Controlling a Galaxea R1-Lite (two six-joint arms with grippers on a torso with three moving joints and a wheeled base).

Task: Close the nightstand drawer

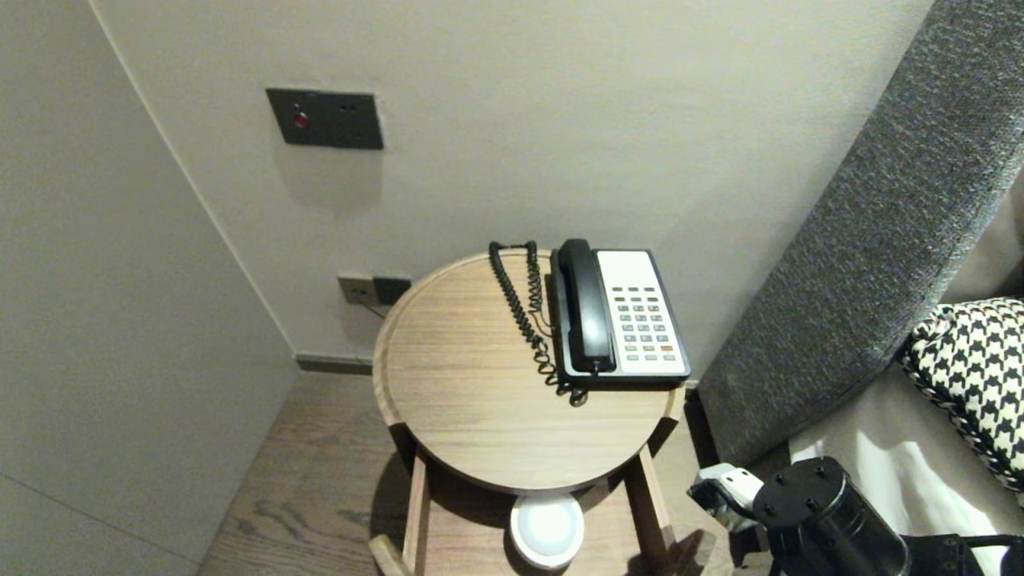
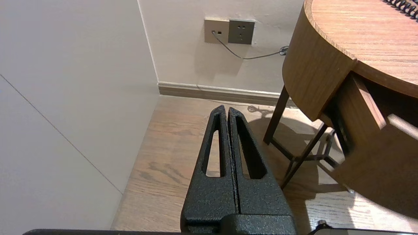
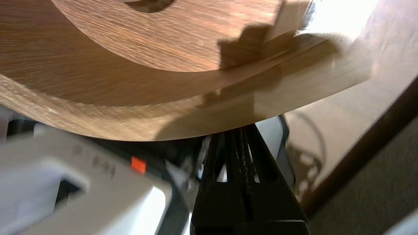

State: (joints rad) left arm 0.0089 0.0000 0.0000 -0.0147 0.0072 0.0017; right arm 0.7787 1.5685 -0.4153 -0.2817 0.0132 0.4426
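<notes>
- Round light-brown wooden side table [image 1: 472, 400]: matt wood with a fine straight grain and a smooth top.
- Black-and-white plastic desk telephone [image 1: 640, 320]: faintly glossy black handset, matt white keypad face.
- Black coiled cord [image 1: 520, 312]: smooth, slightly shiny plastic.
- Left gripper [image 2: 227, 109]: black fingers with a rough, grainy coating.
- Right gripper [image 3: 240, 130]: black, finish too blurred to tell.
- Grey upholstered panel [image 1: 880, 224]: coarse woven cloth.
- Black-and-white houndstooth cushion [image 1: 976, 360]: woven cloth.
- Brown plank floor [image 1: 320, 464]: matt, grained wood.

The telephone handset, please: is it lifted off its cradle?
No, the handset lies in place on the telephone on the round table.
</notes>
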